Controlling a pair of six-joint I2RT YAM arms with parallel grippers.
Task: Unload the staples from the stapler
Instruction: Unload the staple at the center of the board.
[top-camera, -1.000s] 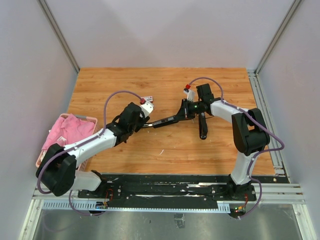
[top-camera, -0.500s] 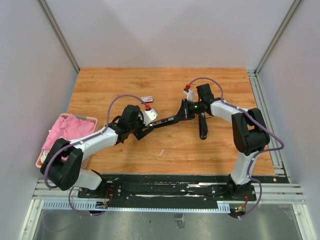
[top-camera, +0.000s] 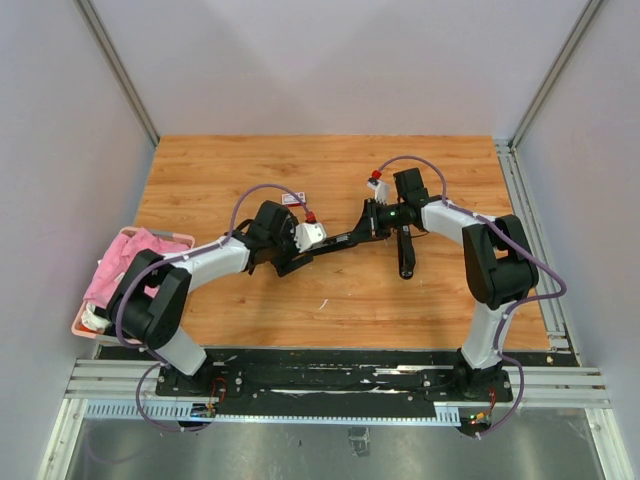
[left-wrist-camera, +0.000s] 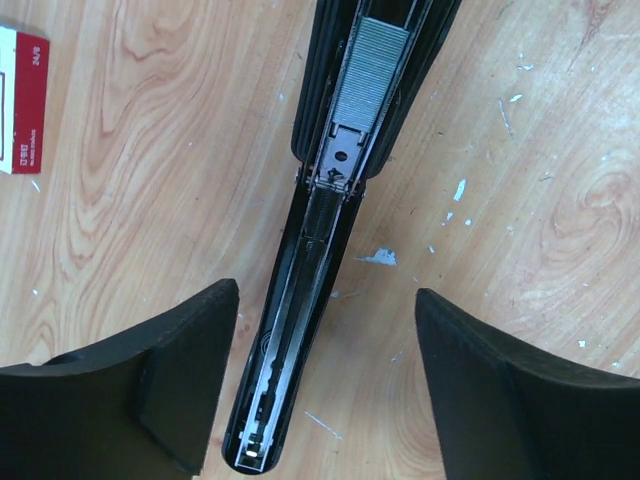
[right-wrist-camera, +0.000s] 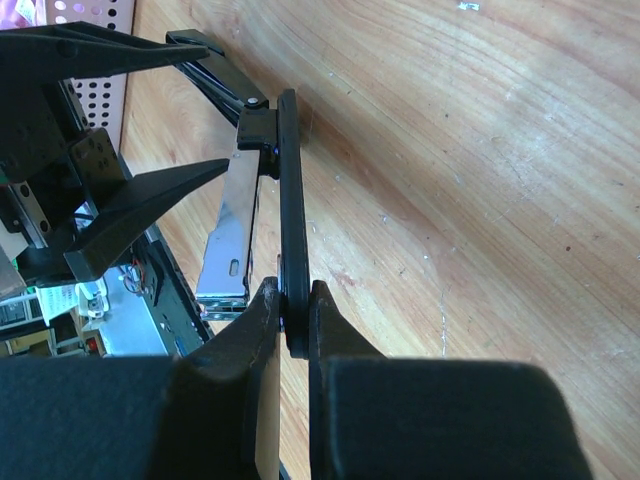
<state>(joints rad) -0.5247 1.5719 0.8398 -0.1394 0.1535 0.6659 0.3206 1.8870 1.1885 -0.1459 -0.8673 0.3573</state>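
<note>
The black stapler (top-camera: 340, 240) lies opened out on the wooden table. In the left wrist view its open magazine channel (left-wrist-camera: 300, 330) runs up the frame, with a silvery-grey strip of staples (left-wrist-camera: 378, 70) seated in its far part. My left gripper (left-wrist-camera: 325, 385) is open, its fingers (left-wrist-camera: 150, 390) straddling the near end of the channel without touching it; it also shows in the top view (top-camera: 292, 263). My right gripper (right-wrist-camera: 295, 310) is shut on the stapler's thin black arm (right-wrist-camera: 290, 200), next to a chrome piece (right-wrist-camera: 225, 240). It shows in the top view (top-camera: 376, 222).
A small red-and-white box (top-camera: 293, 199) lies behind the left gripper and at the top-left of the left wrist view (left-wrist-camera: 22, 100). A pink basket with pink cloth (top-camera: 125, 265) stands at the table's left edge. A black bar (top-camera: 404, 252) lies by the right gripper.
My left arm has swung right and slightly to the front, bringing its open gripper over the stapler's left end. The right gripper and the stapler have stayed put.
</note>
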